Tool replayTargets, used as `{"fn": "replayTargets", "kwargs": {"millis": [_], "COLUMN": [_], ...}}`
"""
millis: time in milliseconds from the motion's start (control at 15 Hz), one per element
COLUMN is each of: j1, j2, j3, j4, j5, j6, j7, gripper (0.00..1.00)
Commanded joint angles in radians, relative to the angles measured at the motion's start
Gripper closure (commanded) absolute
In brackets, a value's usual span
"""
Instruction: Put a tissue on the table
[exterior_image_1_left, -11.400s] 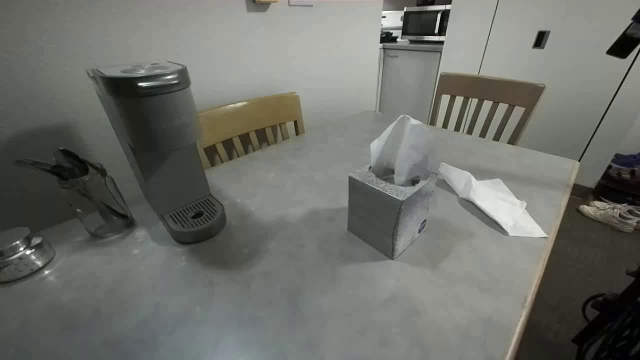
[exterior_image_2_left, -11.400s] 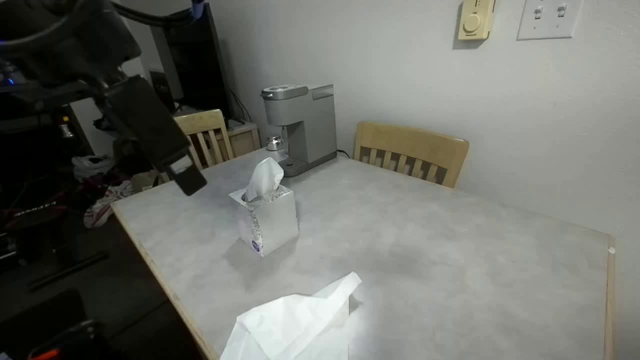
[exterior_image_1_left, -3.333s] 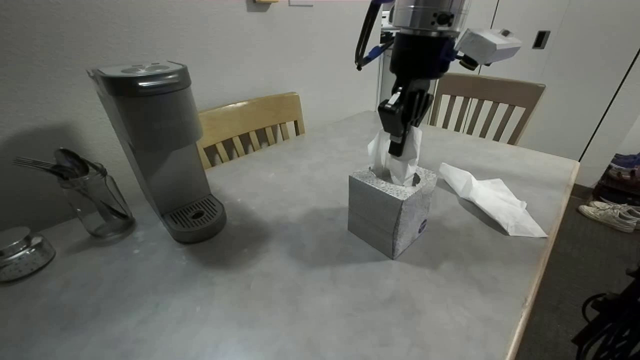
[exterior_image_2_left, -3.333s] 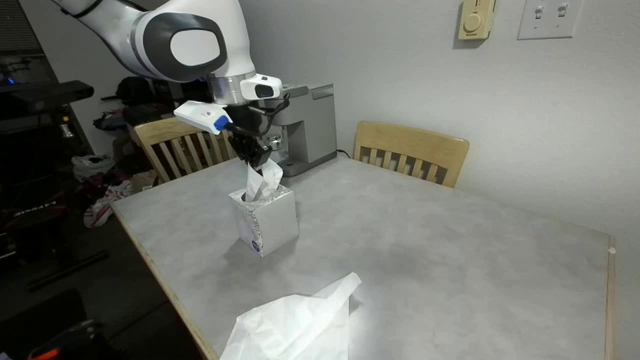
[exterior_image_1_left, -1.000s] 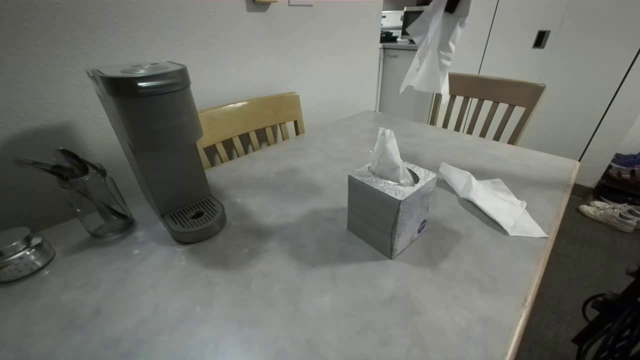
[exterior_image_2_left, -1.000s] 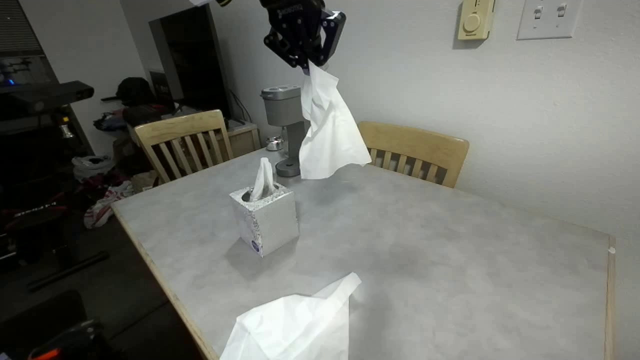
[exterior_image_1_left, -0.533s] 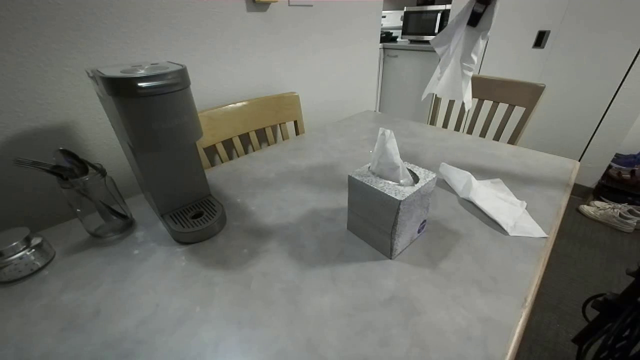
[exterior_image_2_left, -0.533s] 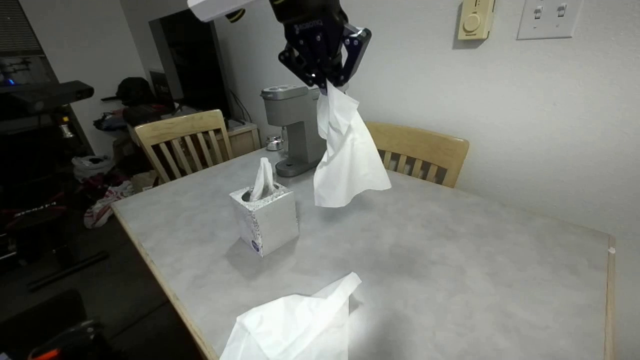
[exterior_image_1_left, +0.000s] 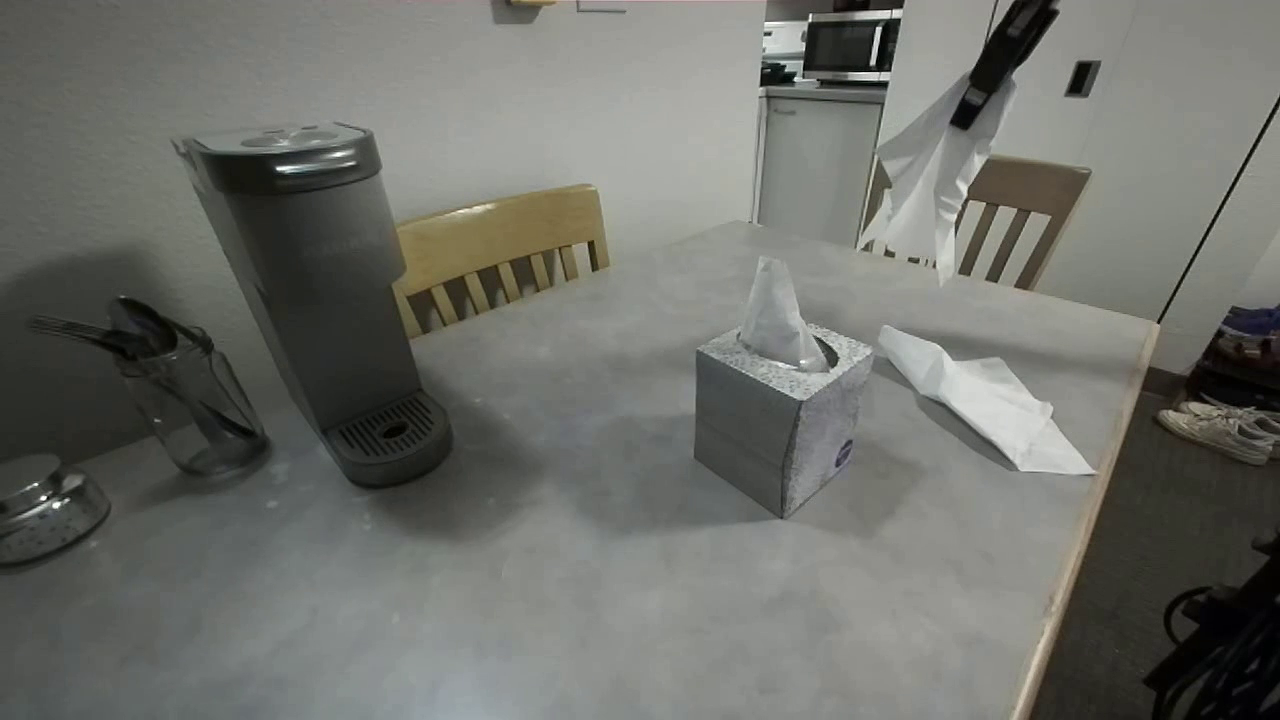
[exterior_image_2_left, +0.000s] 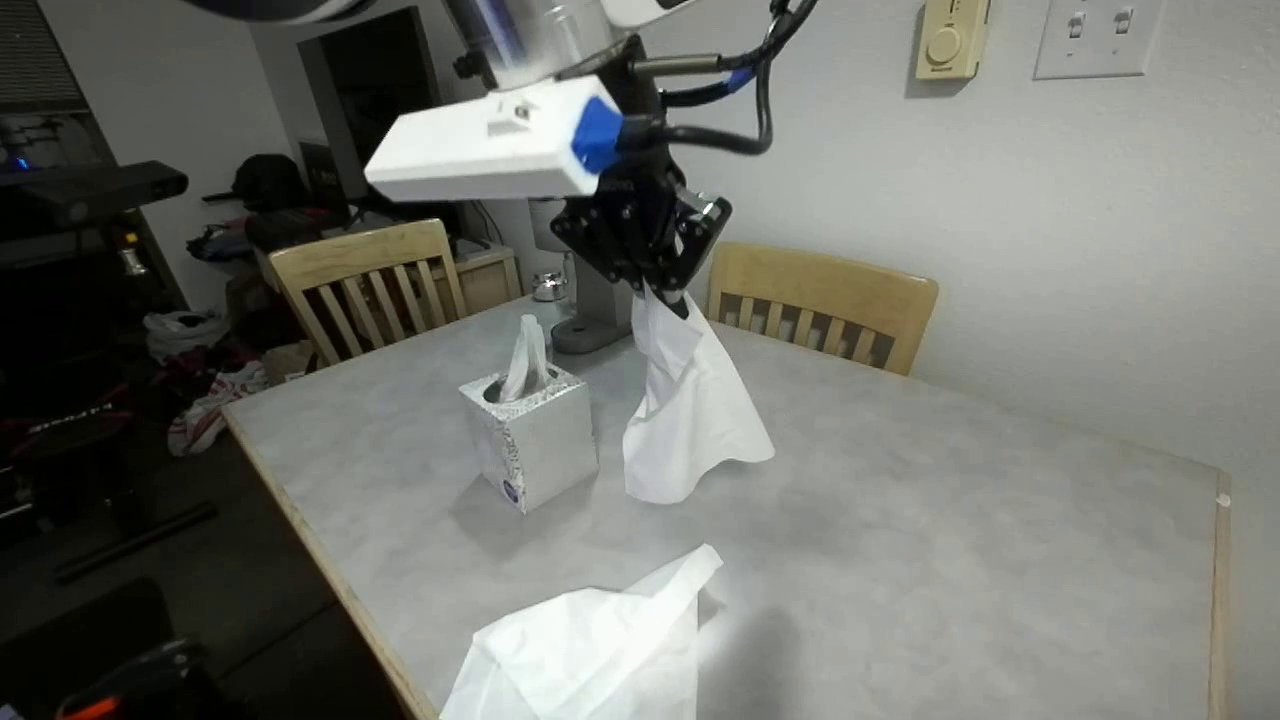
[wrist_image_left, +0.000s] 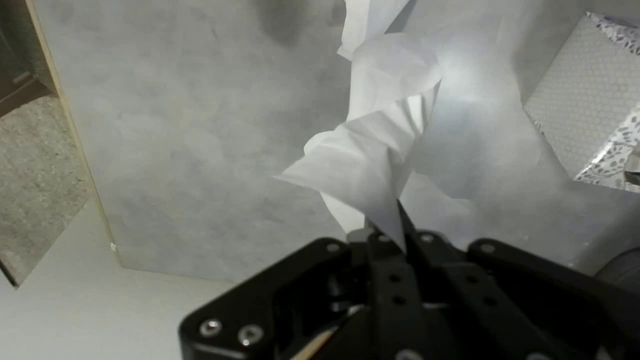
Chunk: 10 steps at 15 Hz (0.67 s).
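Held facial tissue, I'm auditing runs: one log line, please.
claw: pinching facial tissue | tissue: hanging above table | placement: pending

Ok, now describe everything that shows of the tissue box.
The tissue box is an upright, cube-like carton, probably cardboard, silvery grey with a speckled top. One side bears a round purple logo, low near a corner; in the wrist view another shows a honeycomb-like pattern. A white tissue pokes up through its rounded top opening. The box sits flat on the table, apart from the end effector.
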Motion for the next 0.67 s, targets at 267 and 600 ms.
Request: {"fn": "replayTargets", "kwargs": {"millis": [267,600], "j1": [-0.012,-0.024], "j2": [-0.001,-0.002], "j3": [-0.003,-0.013], "j4": [-0.157,-0.229], "j5": [0.048,0.042], "j6": [0.109,0.109], "j7": [-0.041,-0.023], "gripper": [1.00,1.00]}}
